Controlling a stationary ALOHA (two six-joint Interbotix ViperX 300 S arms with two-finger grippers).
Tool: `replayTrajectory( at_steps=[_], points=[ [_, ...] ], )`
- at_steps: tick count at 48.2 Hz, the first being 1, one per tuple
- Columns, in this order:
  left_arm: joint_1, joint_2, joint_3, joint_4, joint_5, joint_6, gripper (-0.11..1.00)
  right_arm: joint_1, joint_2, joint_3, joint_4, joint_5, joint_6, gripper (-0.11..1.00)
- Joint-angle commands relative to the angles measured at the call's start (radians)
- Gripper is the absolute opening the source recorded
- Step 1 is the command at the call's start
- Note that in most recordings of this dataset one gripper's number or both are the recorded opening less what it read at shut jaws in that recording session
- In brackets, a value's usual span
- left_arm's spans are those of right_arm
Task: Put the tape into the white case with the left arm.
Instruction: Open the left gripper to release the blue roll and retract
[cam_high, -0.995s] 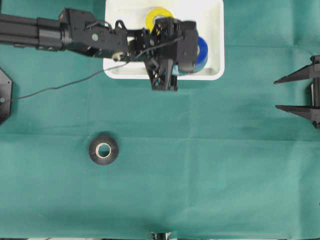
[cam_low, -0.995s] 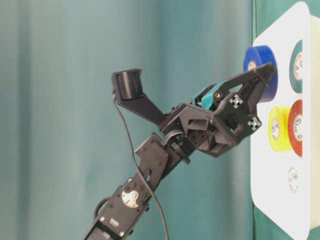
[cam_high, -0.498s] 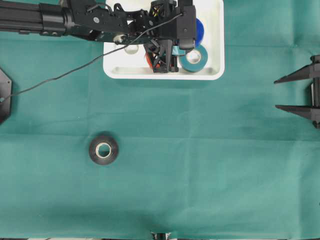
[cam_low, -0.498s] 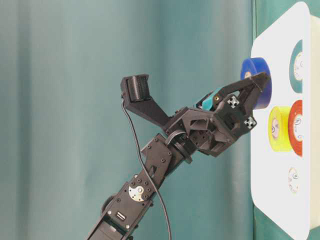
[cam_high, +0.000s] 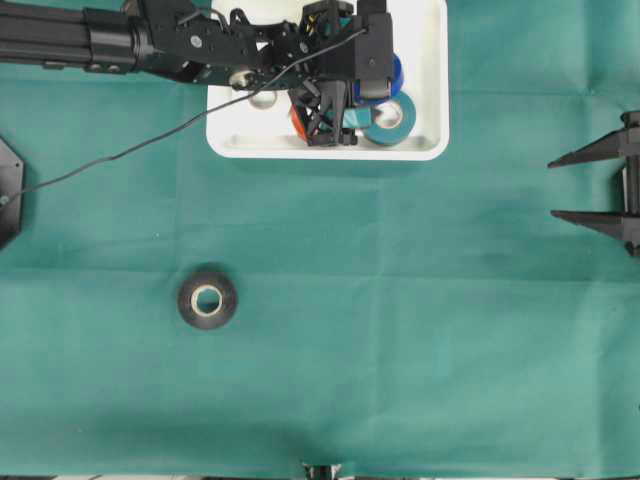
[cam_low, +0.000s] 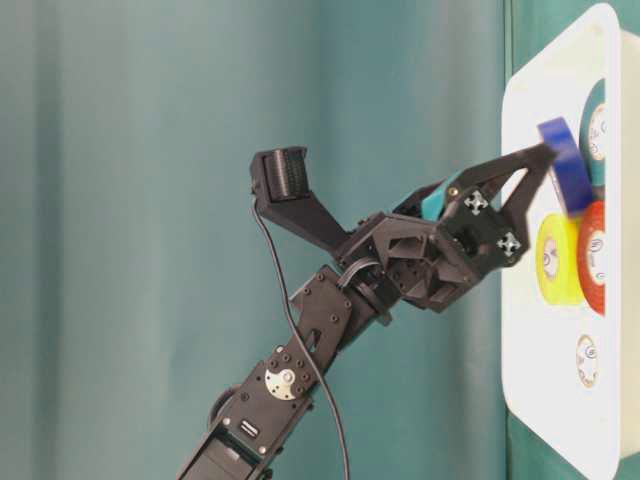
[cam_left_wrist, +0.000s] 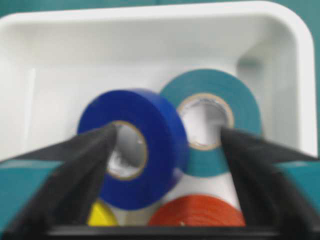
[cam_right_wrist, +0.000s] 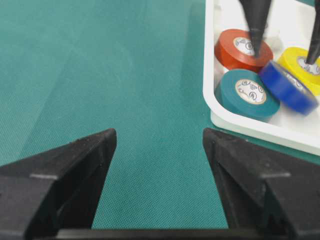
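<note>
Blue tape (cam_left_wrist: 132, 167) leaned tilted inside the white case (cam_left_wrist: 300, 75), against the green roll (cam_left_wrist: 220, 125); left gripper (cam_left_wrist: 165, 165) fingers were spread apart, so lifting straight up seemed wise.

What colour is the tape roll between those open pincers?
Blue, clearest in the left wrist view.

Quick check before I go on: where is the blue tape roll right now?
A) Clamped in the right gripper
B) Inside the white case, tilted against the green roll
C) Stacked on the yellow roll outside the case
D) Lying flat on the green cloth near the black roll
B: the blue tape roll sits inside the white case, tilted on the green roll, between the left gripper fingers, which stand apart from it.
</note>
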Motion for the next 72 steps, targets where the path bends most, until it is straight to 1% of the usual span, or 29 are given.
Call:
replayTrajectory(
  at_steps=[1,3,17,26,53,63,72],
  points=[
    [0.002,-0.031,-0.023,0.002,-0.005,-0.003,0.94,-0.002,0.005,-0.008,-0.002,-0.005,0.002,0.97],
    [0.002,-0.034,-0.021,0.002,-0.005,-0.002,0.97,0.000,0.005,-0.009,-0.002,-0.005,0.002,0.97],
    [-0.011,-0.063,0.011,0.002,-0.005,-0.005,0.96,-0.002,0.005,-0.009,-0.002,-0.005,0.002,0.97],
    [-0.032,-0.115,0.063,0.002,-0.005,-0.006,0.96,-0.002,0.006,-0.009,-0.002,-0.005,0.002,0.97],
    [-0.153,-0.341,0.314,-0.002,-0.014,-0.011,0.96,-0.002,0.006,-0.008,-0.002,-0.005,0.002,0.97],
    [-0.179,-0.420,0.413,-0.003,-0.021,-0.014,0.96,0.000,0.005,-0.008,-0.002,-0.005,0.002,0.97],
    [-0.196,-0.491,0.488,-0.002,-0.060,-0.014,0.96,0.000,0.005,-0.009,-0.002,-0.005,0.002,0.97]
  ],
)
